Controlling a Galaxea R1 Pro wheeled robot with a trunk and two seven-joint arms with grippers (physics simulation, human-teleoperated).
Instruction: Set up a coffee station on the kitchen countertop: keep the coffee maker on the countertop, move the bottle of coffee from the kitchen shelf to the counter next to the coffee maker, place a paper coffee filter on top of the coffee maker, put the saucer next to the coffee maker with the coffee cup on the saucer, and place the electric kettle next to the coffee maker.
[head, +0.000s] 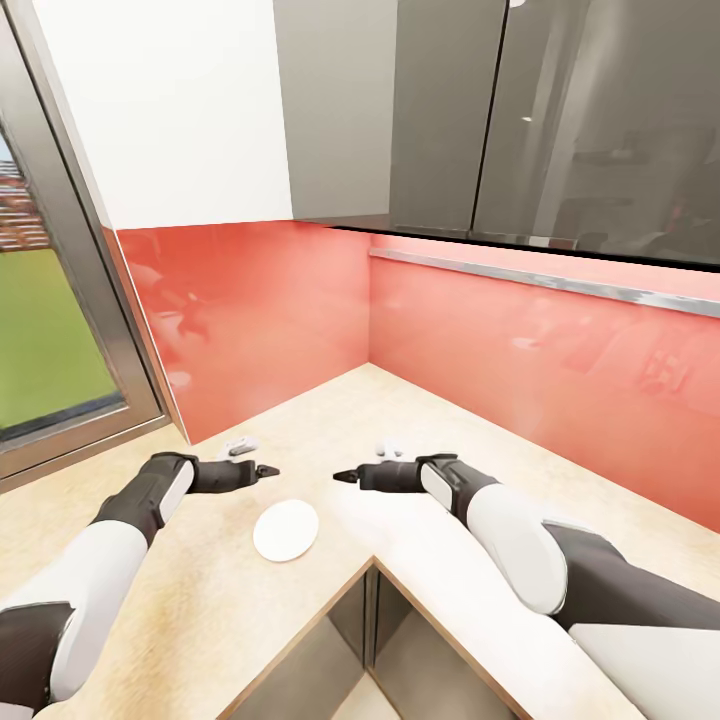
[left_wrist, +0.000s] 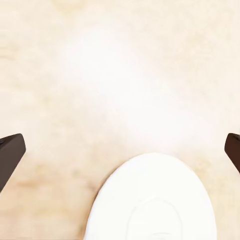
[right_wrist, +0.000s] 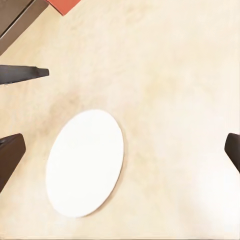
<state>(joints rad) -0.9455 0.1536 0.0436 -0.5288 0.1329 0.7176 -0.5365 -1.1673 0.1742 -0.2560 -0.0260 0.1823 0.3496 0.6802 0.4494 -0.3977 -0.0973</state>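
Now saucer (head: 286, 530) flat on countertop (head: 430, 420); both hands open above.

2 white-shelled arms (head: 100, 580) with black joints, dark tapered pincers (head: 266, 470)

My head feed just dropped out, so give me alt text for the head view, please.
A flat round white saucer lies on the beige stone-look countertop in a corner under a glossy red backsplash. The left gripper and right gripper hover just beyond it, tips facing each other, both empty. Grey wall cabinets hang above.
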